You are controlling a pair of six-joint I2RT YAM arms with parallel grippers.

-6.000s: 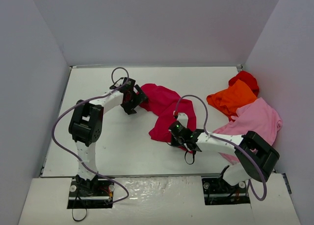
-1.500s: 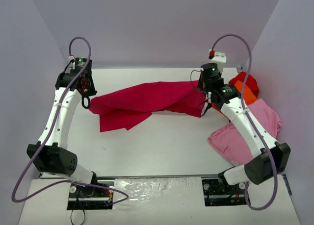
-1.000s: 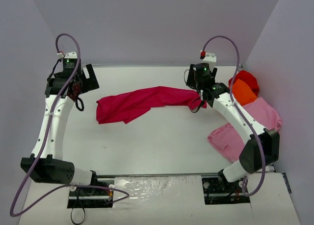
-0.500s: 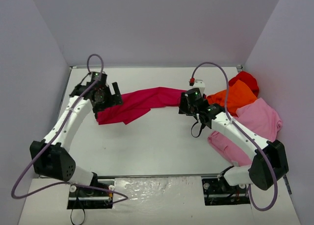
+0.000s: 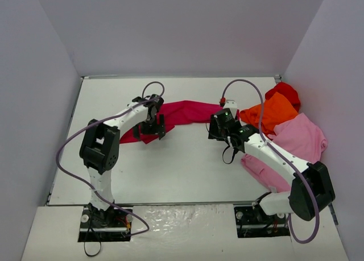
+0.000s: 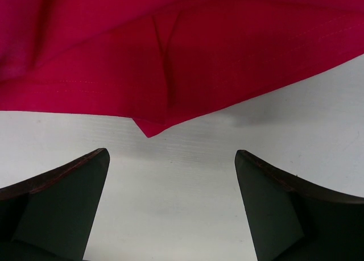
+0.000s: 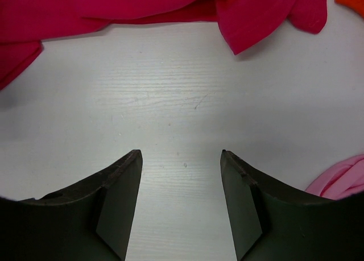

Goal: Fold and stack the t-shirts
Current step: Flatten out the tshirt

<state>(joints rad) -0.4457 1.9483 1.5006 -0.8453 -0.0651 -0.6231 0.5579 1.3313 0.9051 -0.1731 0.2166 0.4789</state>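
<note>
Crimson and rumpled, waiting to be flattened

The crimson t-shirt (image 5: pixel 185 111) lies in a rumpled band toward 12 o'clock on the table (image 5: pixel 170 170). The left gripper (image 6: pixel 172 153) is at its 9 o'clock end and the right gripper (image 7: pixel 179 154) at 3 o'clock, both with jaws apart, holding nothing. I'd pinch hem corners low and pull evenly.

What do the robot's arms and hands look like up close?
The left arm and right arm are slim white tubes with chunky black joints, each trailing a looping purple cable. The left hand and right hand each have two dark, wedge-shaped fingers.
</note>
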